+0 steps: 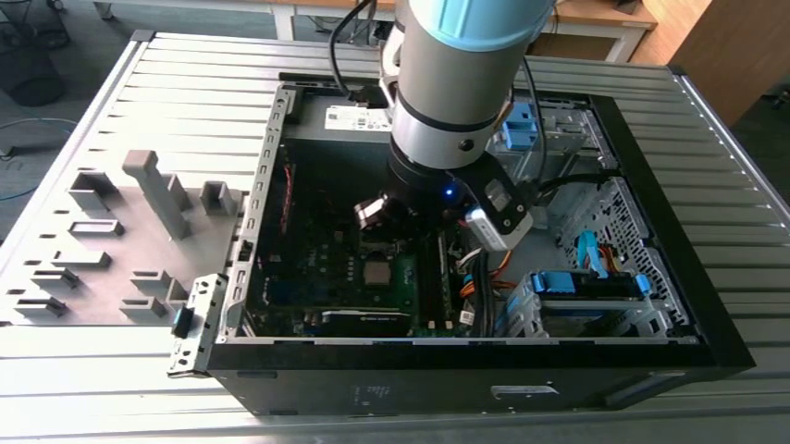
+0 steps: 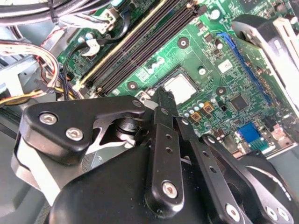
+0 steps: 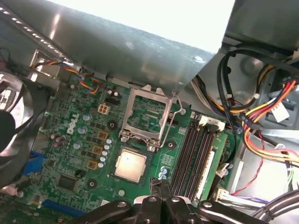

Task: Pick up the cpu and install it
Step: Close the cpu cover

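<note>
The cpu (image 3: 131,165) sits in the motherboard (image 3: 77,144) socket, hinged frame (image 3: 147,114) raised beside it, memory slots (image 3: 194,154) alongside. The gripper (image 3: 159,185) hovers near, jaws pressed together, empty.

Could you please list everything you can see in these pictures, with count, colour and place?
table: one, silvery, slatted, under everything.
computer case: one, black, open, on the table.
tray: one, grey, with grey blocks, at the exterior view's left of the case.
motherboard: one, green, inside the case.
cpu: one, silvery-grey, lying in the motherboard's socket.
retention frame: one, metal, raised open beside the cpu.
cables: many, mixed colours, beside the motherboard.
arm: one, grey and light blue, over the case.
end effector: one, black, shut, empty, near the cpu.
</note>
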